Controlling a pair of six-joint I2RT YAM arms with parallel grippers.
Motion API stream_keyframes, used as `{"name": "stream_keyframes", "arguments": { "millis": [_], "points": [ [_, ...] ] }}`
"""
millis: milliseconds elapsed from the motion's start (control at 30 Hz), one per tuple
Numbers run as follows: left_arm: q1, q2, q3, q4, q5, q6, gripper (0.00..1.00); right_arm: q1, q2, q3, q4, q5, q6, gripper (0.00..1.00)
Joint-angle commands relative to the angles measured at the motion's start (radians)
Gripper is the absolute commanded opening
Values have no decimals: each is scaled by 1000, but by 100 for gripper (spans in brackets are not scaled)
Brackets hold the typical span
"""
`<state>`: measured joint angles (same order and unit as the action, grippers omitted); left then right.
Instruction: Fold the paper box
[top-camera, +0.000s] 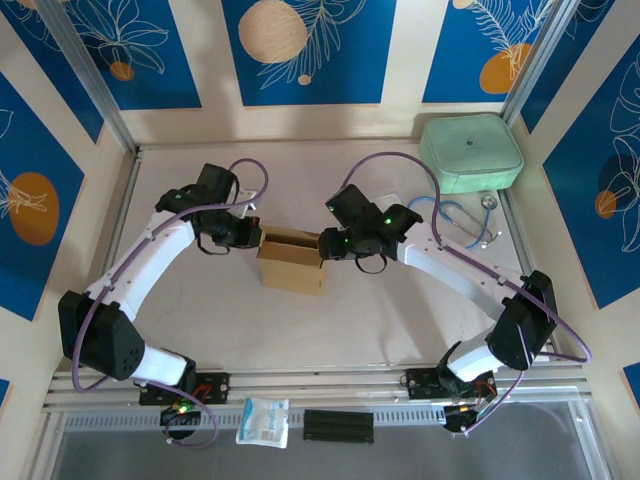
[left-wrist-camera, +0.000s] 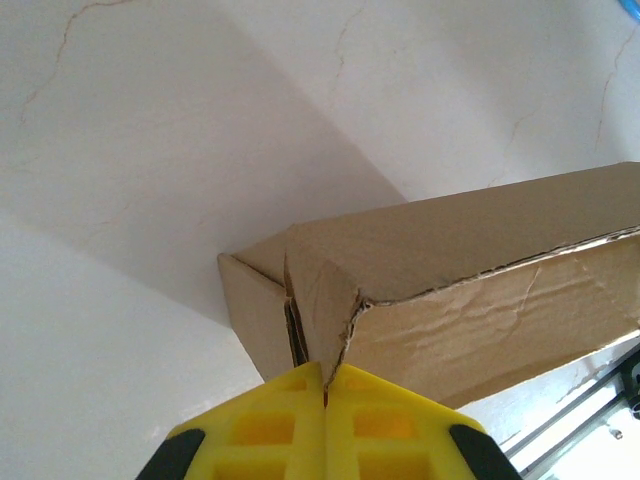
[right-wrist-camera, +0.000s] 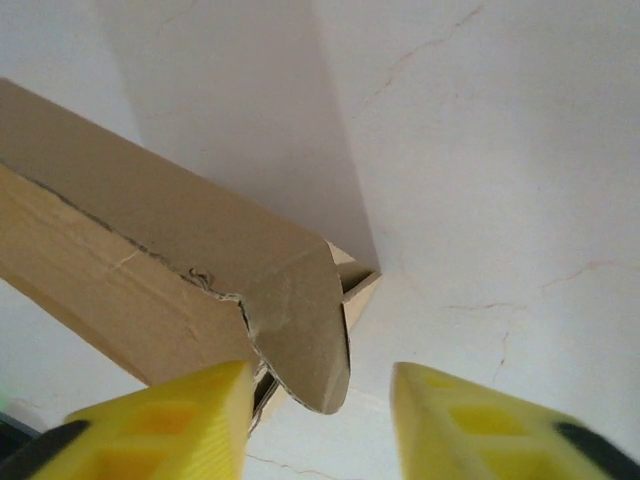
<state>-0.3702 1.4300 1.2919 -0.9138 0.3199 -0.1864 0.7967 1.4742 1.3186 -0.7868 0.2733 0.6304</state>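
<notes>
Top view: paper box (top-camera: 291, 262) long axis 9–3 o'clock; left claw (left-wrist-camera: 325, 378) closed, pinching its 9 o'clock corner; right claw (right-wrist-camera: 320, 385) open, straddling the 3 o'clock end flap.

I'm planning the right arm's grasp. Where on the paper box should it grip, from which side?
Take the rounded end flap at the right end of the paper box, coming in from the right. It sticks out thin and free, so the right arm's open jaws can straddle it; the left arm's shut jaws pinch the opposite corner.
</notes>
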Motion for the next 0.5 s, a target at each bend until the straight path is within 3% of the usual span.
{"name": "stream_keyframes", "arguments": {
  "millis": [0,333,467],
  "points": [
    [-17,11,16,-56,-15,-15,0,6,-17,11,-26,32,-5,33],
    [-25,9,13,-46,-10,-32,0,13,-14,12,21,3,30,9],
    [-31,4,12,-46,-16,-33,0,13,-23,16,25,-6,55,9]
  ]
}}
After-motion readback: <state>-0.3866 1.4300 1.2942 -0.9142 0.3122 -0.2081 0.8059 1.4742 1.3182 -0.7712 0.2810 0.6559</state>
